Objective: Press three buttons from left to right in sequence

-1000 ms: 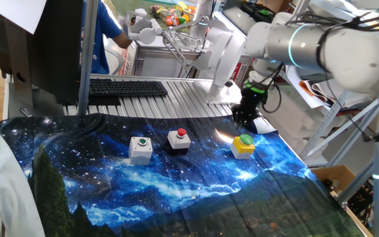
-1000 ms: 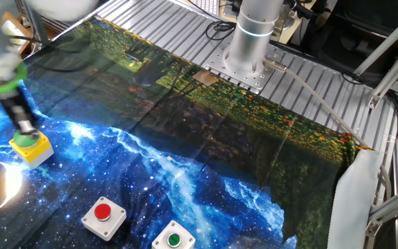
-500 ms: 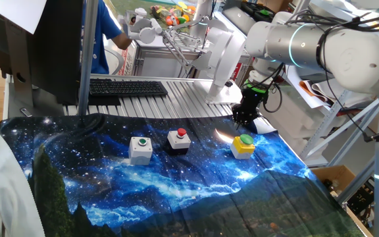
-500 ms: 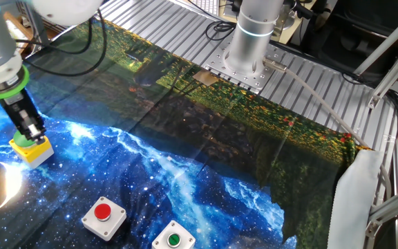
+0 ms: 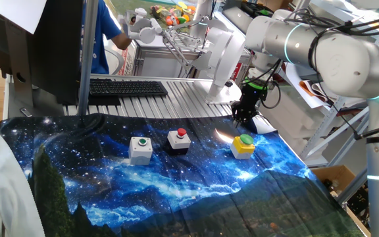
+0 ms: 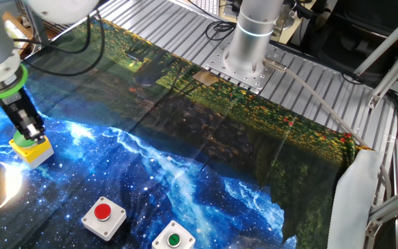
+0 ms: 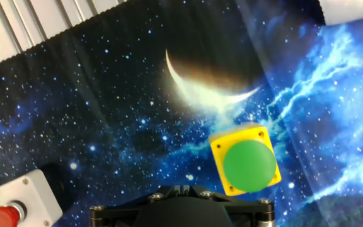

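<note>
Three push-button boxes are being shown in a row on the bench [image 5: 77, 197], which is being covered by a starry blue cloth [image 5: 176, 184]. At the left, the grey-white box with the green cap [image 5: 140, 149] is sitting flat on the cloth; just to its right, and apart from it, the black-and-white box with the red cap [image 5: 179, 140] is standing; further right, well apart from those two, the yellow box with the green cap [image 5: 243, 145] is resting beside a pale crescent printed on the cloth. Above and just behind that yellow box the pincer [image 5: 241, 118] is being held, pointing downward, with nothing in its grasp; whether its fingers are parted or closed cannot be told, since no view is showing the tips. In the other fixed view the pincer [image 6: 32, 133] is being seen directly over the yellow box [image 6: 32, 150], very near its cap, though contact cannot be confirmed. In the hand view the round green cap [image 7: 249, 165] is lying a little right of centre. The boxes are being judged light and rigid, likely to slide on the soft cloth if pushed sideways, so each cap is best pressed straight down at its centre; no gripping is being called for.
</note>
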`<state>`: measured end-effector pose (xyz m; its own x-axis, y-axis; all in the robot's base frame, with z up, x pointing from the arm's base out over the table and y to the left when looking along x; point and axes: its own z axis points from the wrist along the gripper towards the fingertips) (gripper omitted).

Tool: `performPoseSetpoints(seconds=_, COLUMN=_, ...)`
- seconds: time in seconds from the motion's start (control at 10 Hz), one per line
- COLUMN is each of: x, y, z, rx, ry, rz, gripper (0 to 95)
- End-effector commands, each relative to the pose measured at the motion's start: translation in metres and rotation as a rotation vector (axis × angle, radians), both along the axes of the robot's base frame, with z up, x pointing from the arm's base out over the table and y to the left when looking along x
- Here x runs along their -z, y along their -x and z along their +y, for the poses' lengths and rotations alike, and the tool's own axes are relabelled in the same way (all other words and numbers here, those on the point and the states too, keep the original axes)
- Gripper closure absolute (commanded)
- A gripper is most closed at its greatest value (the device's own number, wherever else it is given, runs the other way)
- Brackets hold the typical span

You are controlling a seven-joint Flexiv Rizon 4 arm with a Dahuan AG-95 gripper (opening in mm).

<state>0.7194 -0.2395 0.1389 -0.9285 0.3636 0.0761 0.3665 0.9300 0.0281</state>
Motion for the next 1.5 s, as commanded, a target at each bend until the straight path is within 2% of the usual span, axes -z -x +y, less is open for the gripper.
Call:
performPoseSetpoints(seconds=0.1, x=-0.0002, y=0.0053, z=0.0017, rx=-0.016, ry=0.013, rz=-0.006, gripper=95.0)
performPoseSetpoints(seconds=0.4, x=-0.0006, y=0.0047, z=0.0016, rx=-0.046, ry=0.018, rz=-0.003, gripper=95.0)
performPoseSetpoints(seconds=0.7, x=-0.0006, y=0.0047, z=0.0016, rx=-0.082, ry=0.049, rz=-0.01, gripper=95.0)
performPoseSetpoints(seconds=0.8, x=-0.0006, y=0.0047, z=0.0016, rx=-0.1, ry=0.044, rz=-0.014, gripper=95.0)
performPoseSetpoints(seconds=1.0, x=-0.0006, y=0.0047, z=0.0016, rx=-0.175, ry=0.011, rz=-0.022, gripper=95.0)
performPoseSetpoints(seconds=1.2, x=-0.0006, y=0.0047, z=0.0016, rx=-0.253, ry=-0.01, rz=-0.028, gripper=95.0)
performPoseSetpoints(seconds=1.5, x=-0.0006, y=0.0047, z=0.0016, rx=-0.334, ry=0.007, rz=-0.054, gripper=95.0)
